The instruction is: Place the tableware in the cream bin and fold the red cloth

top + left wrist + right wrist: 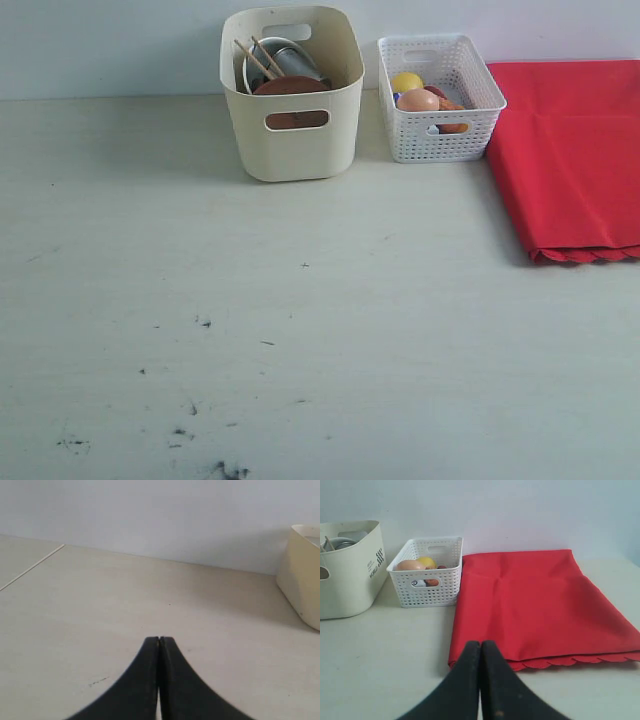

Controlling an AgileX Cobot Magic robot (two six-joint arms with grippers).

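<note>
The pale bench [300, 350] lay bare across its whole near part. Next in size, the red cloth [570, 150]: it lay flat well off to one side of the cream bin [300, 150], beyond the basket, with its scalloped edge toward the camera and what looked like layers stacked under it, so I judged it folded. The cream bin stood upright at the back. Just beside the bin sat the white lattice basket [440, 140], its far corner close against the cloth; whether they touched I could not tell.

Inside the bin: the brown wooden plate [290, 87] leaning near the front wall, a steel cup [292, 62] behind it, chopsticks [258, 60] slanting up toward the rim. No tableware was seen outside the bin.

The left fingers [150, 680] were pressed together on the bin's open side, pinching nothing. The right fingers [467, 680] were pressed together too, well above the bench, with the cloth's scalloped edge beyond them.

The risk from here: a low forward sweep could snag that edge, drag the top layer and spoil the fold, or shove the basket into the bin.
</note>
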